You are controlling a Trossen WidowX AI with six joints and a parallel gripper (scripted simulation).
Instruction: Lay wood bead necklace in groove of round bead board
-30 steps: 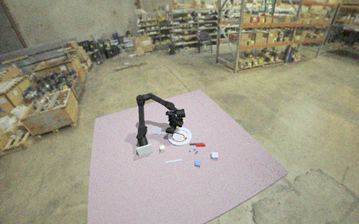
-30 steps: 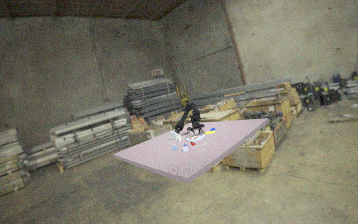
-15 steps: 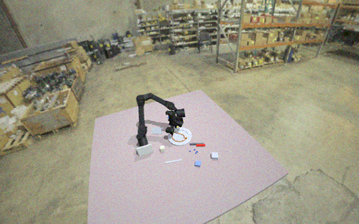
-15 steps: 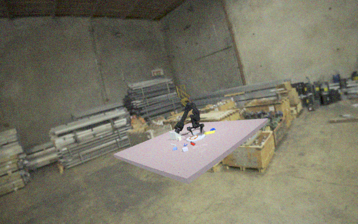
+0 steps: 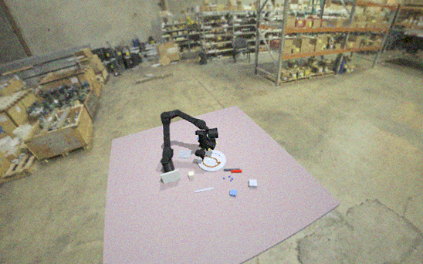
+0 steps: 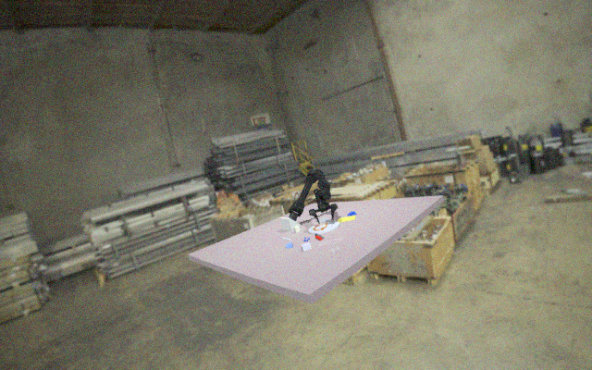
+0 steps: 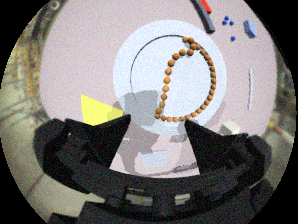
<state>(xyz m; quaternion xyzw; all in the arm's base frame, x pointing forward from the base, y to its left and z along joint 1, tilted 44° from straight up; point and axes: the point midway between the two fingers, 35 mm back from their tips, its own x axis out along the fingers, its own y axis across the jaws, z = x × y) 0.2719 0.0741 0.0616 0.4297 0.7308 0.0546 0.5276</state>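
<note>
The wood bead necklace [image 5: 210, 167] [image 7: 213, 80] lies on the white round bead board [image 5: 223, 160] [image 6: 334, 228] [image 7: 120, 55]. In the wrist view its right side curves along the groove's round line, with several beads bunched at the top. Its left strand cuts across the board's middle, inside the groove. The groove [image 7: 131, 70] shows bare as a dark arc along the left and top. My gripper [image 6: 326, 221] [image 7: 158, 119] is open and empty above the board's near edge. In the wrist view the necklace's lower left corner shows between the fingertips, with no bead gripped.
A yellow piece [image 6: 347, 218] [image 7: 97, 111] lies left of the board in the wrist view. A red-handled tool [image 5: 236, 170], small blue beads [image 7: 226, 18], a blue block [image 5: 233, 192], a white stick [image 5: 204, 189] [image 7: 250, 89], a cream block [image 5: 191, 175] and a pale stand [image 5: 170, 176] lie around.
</note>
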